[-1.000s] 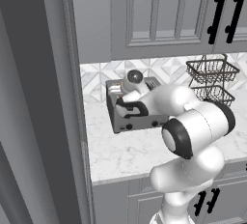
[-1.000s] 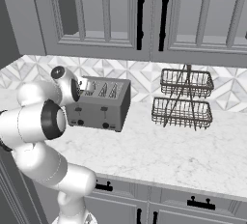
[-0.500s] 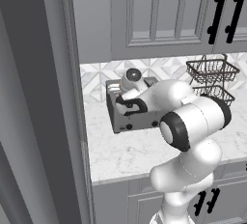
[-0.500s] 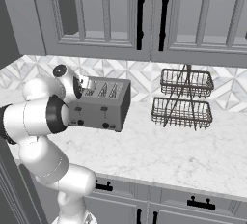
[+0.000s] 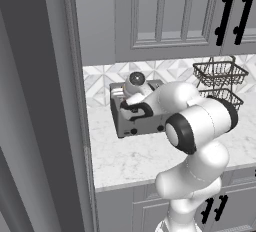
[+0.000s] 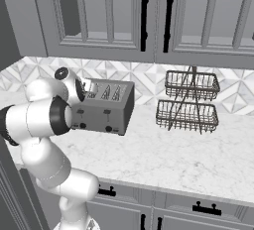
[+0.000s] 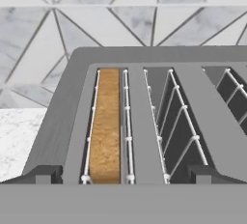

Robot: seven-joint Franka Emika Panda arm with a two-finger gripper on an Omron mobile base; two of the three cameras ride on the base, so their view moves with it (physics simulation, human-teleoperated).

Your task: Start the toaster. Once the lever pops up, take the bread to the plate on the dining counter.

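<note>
The bread [image 7: 105, 126] sits upright in the toaster's [image 6: 106, 106] leftmost slot; the gripper [image 7: 123, 175] hovers just above that slot, fingers [image 7: 43, 174] spread wide either side, holding nothing.

I can't read any words, numbers or signs here. The toaster [image 6: 105, 109] in front of me has plain sides and knobs.
</note>
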